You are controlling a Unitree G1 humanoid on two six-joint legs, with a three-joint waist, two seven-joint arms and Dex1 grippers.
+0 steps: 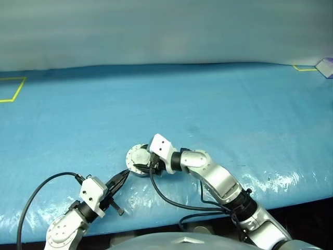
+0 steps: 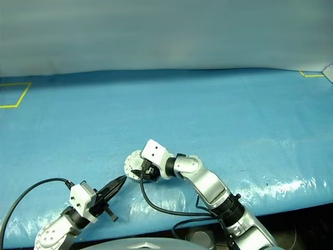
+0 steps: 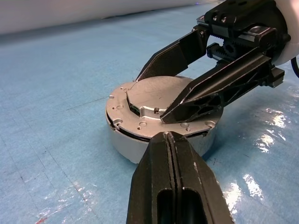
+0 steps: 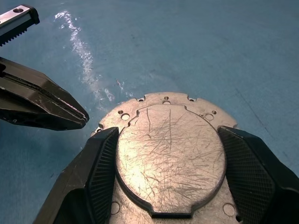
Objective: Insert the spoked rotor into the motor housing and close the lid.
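Observation:
The motor housing (image 3: 140, 148) is a round grey cup standing on the blue sheet near the table's front. The lid (image 4: 170, 154) lies flat on top of it, plain scratched face and raised boss up. My right gripper (image 3: 150, 99) reaches in from the right, and its fingers (image 4: 100, 163) press against both sides of the boss. The left gripper (image 1: 125, 175) is shut with nothing in it. Its tip hovers just short of the housing's near side and also shows beside the lid (image 4: 81, 119). The spoked rotor is hidden.
A blue sheet (image 1: 208, 114) covers the table, and its front edge runs beneath my arms. Yellow tape marks sit at the far left (image 1: 13, 88) and far right (image 1: 304, 67), beside a small white object (image 1: 327, 66). Black cables (image 1: 171, 200) hang from both wrists.

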